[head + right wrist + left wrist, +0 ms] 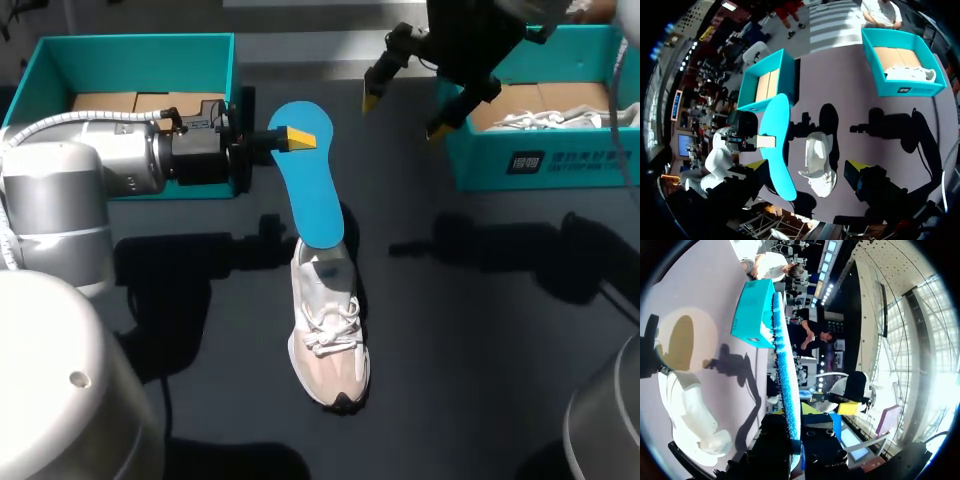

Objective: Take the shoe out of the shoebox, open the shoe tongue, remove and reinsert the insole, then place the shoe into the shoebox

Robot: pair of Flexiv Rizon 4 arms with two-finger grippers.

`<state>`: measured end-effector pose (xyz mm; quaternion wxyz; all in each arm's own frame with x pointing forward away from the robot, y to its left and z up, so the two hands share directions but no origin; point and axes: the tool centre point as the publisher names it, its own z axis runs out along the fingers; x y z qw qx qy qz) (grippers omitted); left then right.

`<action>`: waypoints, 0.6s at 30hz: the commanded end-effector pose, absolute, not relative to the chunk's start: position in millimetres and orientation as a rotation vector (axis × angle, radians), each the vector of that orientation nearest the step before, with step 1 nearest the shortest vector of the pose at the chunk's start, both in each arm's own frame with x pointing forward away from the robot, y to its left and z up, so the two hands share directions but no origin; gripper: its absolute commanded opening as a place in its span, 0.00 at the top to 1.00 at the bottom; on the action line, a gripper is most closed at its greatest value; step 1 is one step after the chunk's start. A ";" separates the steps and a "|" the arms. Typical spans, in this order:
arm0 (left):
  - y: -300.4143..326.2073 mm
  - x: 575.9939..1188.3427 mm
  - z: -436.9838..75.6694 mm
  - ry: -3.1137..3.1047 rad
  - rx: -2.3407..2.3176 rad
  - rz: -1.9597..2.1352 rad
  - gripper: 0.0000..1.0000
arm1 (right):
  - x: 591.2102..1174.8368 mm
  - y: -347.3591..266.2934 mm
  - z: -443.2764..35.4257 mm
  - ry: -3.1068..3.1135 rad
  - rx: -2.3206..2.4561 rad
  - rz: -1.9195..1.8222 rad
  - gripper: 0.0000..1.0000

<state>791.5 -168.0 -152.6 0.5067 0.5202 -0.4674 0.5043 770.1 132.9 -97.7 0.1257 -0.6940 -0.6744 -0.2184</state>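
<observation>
One insole [312,188] sits pinched in the left hand [295,137].

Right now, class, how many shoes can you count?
2: one shoe mid-table, a second shoe inside the right box. Box walls may hide more.

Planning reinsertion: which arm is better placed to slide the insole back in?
Left: its end effector grips the blue insole, whose other end hangs clear of the shoe. The right end effector hangs open, apart.
</observation>
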 end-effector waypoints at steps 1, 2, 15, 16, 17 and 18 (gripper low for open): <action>-167.3 789.7 -152.2 -1.128 1.258 1.216 1.00 | 766.0 120.1 -117.1 -1.500 -1.515 -1.125 0.00; -167.3 789.7 -152.2 -1.128 1.258 1.216 1.00 | 764.3 121.3 -119.2 -1.495 -1.510 -1.118 0.00; -167.3 789.7 -152.2 -1.128 1.258 1.216 1.00 | 769.3 133.0 -124.9 -1.438 -1.449 -1.173 0.00; -167.3 789.7 -152.2 -1.128 1.258 1.216 1.00 | 770.0 133.4 -124.6 -1.443 -1.440 -1.172 0.00; -167.3 789.7 -152.2 -1.128 1.258 1.216 1.00 | 770.5 133.8 -124.3 -1.447 -1.438 -1.169 0.00; -167.3 789.7 -152.2 -1.128 1.258 1.216 1.00 | 770.9 134.2 -124.2 -1.449 -1.437 -1.169 0.00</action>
